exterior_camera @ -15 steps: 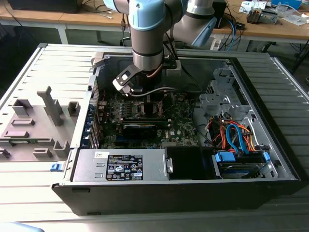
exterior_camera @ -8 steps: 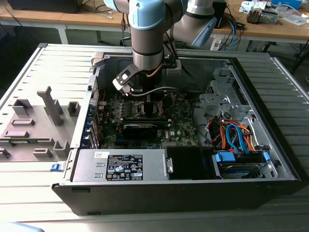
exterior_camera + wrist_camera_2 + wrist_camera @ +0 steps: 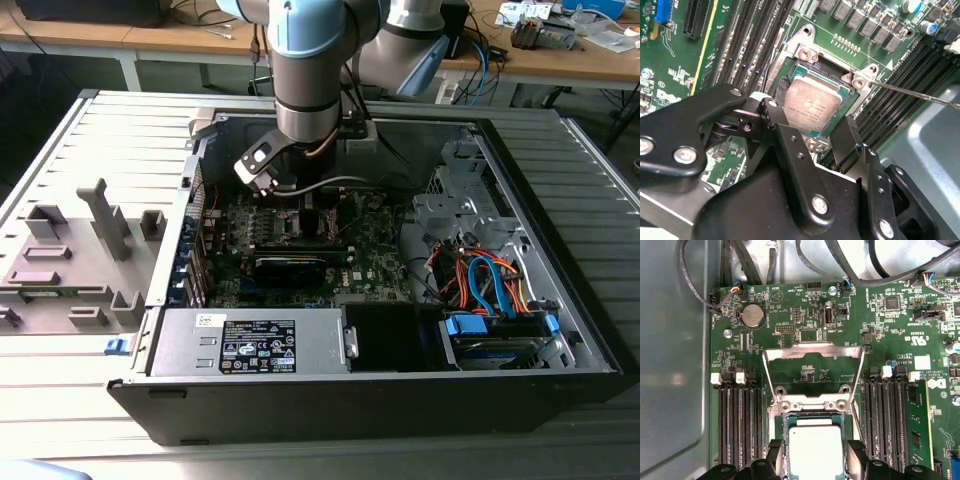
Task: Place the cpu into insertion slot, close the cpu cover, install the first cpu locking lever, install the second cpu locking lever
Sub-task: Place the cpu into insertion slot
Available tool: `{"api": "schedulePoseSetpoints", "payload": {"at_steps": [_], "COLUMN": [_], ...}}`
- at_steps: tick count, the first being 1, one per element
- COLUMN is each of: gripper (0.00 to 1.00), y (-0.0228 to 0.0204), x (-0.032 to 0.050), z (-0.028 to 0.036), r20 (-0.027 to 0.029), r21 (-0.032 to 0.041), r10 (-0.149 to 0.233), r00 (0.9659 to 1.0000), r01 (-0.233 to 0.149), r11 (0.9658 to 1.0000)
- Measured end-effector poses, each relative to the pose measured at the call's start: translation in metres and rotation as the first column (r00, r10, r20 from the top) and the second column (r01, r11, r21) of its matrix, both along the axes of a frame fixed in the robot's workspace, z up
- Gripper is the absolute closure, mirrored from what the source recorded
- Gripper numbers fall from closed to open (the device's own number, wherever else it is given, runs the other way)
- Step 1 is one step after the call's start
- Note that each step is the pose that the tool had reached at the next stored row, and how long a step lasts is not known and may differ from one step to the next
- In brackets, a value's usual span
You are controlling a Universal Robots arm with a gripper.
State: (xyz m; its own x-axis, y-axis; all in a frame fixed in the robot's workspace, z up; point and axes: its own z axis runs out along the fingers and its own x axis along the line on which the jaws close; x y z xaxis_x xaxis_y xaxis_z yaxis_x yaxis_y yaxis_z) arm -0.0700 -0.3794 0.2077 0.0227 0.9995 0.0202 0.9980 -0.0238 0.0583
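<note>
- Straddling the cpu (image 3: 816,442), the gripper (image 3: 816,456) hangs low over the green board (image 3: 880,340). Its fingers (image 3: 775,457) are spread, one beside each of two opposite edges of the chip. A sliver of gap shows on both sides in the first wrist view, so it appears to pinch nothing.
- The cpu lies flat inside the insertion slot (image 3: 812,405), silvery top up. It looks seated, which fits the fingers standing clear of it.
- Each finger stands between the chip and a bank of memory slots (image 3: 740,430). These are the two edges that the cover's hinge does not block.
- The cpu cover (image 3: 812,351) is swung up and back on its hinge, on the side of the slot away from the gripper. This leaves a straight way down to the socket.
- A thin metal rod (image 3: 920,96), judged to be a locking lever, juts free past one corner of the slot in the second wrist view. It is not hooked down, as suits an open cover.
- In the exterior view the gripper sits at 12 o'clock from the long black card (image 3: 290,267). The power supply (image 3: 250,345) lies at 6 o'clock from that card, and the blue and orange cables (image 3: 490,285) at 3 o'clock, well apart from the arm.
</note>
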Motion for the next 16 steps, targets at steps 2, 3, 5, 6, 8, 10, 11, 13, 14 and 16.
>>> {"api": "schedulePoseSetpoints", "payload": {"at_steps": [2,3,5,6,8,10,11,13,14,16], "gripper": [0.38,0.38,0.38,0.38,0.38,0.38,0.38,0.38,0.38,0.38], "y": [0.0,0.0001,0.0003,0.0002,0.0003,0.0003,0.0003,0.0003,0.0006,0.0009], "x": [0.0011,0.0015,0.0024,0.0026,0.0028,0.0029,0.0029,0.0029,0.0031,0.0034], "z": [-0.0001,-0.0002,-0.0002,-0.0003,-0.0007,-0.001,-0.0012,-0.0016,-0.0019,-0.0021], "r20": [-0.0007,-0.001,-0.0018,-0.0021,-0.0024,-0.0027,-0.0028,-0.003,-0.0032,-0.0033], "r21": [0.0002,0.0001,-0.0017,-0.0021,-0.0019,-0.0019,-0.0018,-0.0018,-0.0018,-0.0017], "r10": [0.001,0.002,0.004,0.004,0.007,0.007,0.008,0.008,0.009,0.009], "r00": [1.0,1.0,1.0,1.0,1.0,1.0,1.0,1.0,1.0,1.0], "r01": [-0.001,-0.002,-0.004,-0.004,-0.007,-0.007,-0.008,-0.008,-0.009,-0.009], "r11": [1.0,1.0,1.0,1.0,1.0,1.0,1.0,1.0,1.0,1.0]}}
